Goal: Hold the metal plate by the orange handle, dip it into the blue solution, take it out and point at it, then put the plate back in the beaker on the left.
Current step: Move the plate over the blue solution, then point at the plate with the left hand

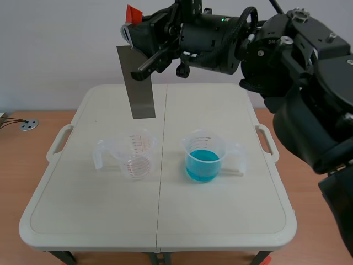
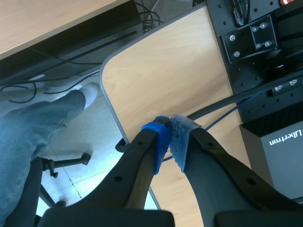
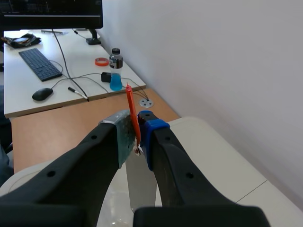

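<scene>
Pinching the orange handle [image 3: 132, 111], our right pincer [image 3: 138, 136] hangs the metal plate [image 1: 138, 83] high up on the left beaker [image 1: 132, 155] side. We judge the dip comes next, needing a sideways carry over the blue solution [image 1: 203, 161]. Our left pincer [image 2: 169, 138] is pressed together, empty. Cream folding table [image 1: 220, 226], white wall [image 1: 55, 44] behind.

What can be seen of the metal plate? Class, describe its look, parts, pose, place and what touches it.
The metal plate is a flat, dull grey rectangular strip with an orange handle at its top. The right hand is shut on that handle. The plate hangs in the air, slightly tilted, its lower end free, above and apart from the clear beaker.
</scene>
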{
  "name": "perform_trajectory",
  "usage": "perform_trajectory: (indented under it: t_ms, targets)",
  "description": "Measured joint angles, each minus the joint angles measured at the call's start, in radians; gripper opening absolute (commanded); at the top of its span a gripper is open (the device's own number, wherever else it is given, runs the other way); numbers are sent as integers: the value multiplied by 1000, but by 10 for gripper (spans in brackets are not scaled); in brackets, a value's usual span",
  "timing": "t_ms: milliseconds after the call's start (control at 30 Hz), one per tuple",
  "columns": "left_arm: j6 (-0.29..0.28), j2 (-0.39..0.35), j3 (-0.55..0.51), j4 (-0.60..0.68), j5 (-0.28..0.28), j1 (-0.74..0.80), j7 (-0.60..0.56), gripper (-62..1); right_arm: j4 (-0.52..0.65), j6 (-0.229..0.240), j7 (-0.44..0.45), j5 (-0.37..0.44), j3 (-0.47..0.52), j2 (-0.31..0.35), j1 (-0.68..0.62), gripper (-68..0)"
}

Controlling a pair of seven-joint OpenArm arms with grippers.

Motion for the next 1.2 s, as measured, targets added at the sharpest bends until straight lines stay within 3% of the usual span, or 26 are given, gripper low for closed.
perform_trajectory:
  t_ms: [200, 567, 700, 933, 1200]
  targets:
    - [0, -13, 0, 4, 1, -57, 7, -591, 89, 0, -29, 1, 53, 37, -43, -662]
    - [0, -149, 0, 153, -10, -173, 9, -591, 161, 8, -36, 93, 152, 164, -117, -662]
    - [-1, -172, 1, 162, -71, -249, 10, -591, 171, 20, -36, 143, 183, 219, -138, -662]
    - [-142, -225, 11, 162, -97, -438, 10, -591, 171, 33, -35, 250, 219, 327, -152, -662]
    - [-171, -252, 175, 162, -98, -711, 12, -591, 171, 35, -35, 329, 219, 415, -152, -662]
